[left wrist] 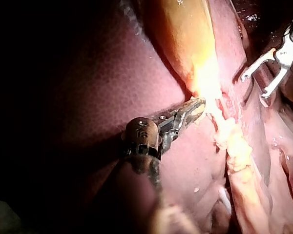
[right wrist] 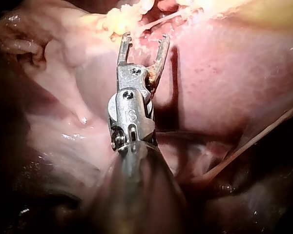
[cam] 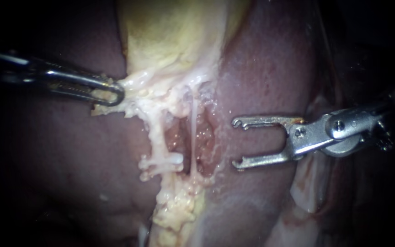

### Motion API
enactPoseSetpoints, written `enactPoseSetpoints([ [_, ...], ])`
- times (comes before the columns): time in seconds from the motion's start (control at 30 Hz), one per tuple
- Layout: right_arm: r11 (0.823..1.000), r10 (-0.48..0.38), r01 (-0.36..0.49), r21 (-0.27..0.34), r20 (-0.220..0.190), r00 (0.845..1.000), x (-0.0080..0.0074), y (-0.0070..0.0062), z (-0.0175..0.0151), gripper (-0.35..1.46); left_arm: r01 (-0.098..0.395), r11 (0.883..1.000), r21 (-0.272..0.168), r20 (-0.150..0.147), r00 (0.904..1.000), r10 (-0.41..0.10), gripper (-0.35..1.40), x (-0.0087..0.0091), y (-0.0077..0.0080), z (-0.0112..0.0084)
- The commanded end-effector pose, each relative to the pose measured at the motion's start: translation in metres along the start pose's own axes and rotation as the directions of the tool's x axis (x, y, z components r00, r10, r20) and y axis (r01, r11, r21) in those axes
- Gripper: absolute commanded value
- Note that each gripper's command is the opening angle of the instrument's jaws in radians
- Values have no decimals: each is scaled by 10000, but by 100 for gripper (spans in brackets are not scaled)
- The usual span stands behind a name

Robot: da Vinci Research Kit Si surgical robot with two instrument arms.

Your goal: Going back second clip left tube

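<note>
Left instrument (cam: 111,94) clamped on pale tissue flap (cam: 136,84), pulling it aside. Left tube (cam: 159,137) exposed mid-field, whitish clip-like piece (cam: 163,161) across it. Right instrument (cam: 237,142) wide open, empty, clear of tubes. Judgement: clipping apparently done; withdrawal remains.

surroundings: dark | light: bright at centre, fading towards edges

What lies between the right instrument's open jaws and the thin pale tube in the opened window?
Endoscope view: only bare, wet tissue at the window's edge separates the right instrument from the tube. No clip there; its jaws hold nothing.
</note>
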Motion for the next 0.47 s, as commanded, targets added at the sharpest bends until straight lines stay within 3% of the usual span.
enactPoseSetpoints([
  [0.03, 10000, -45, 45, 6, -1, 10000, 0, 0, 0, 50, 7, 10000, -22, 49, 10000, -7, -35, 0, -1, 3],
  [0.47, 9999, -42, 42, 134, -44, 10000, 2, -1, 5, 50, -1, 10000, -79, 76, 10000, 1, -35, 0, 1, 5],
])
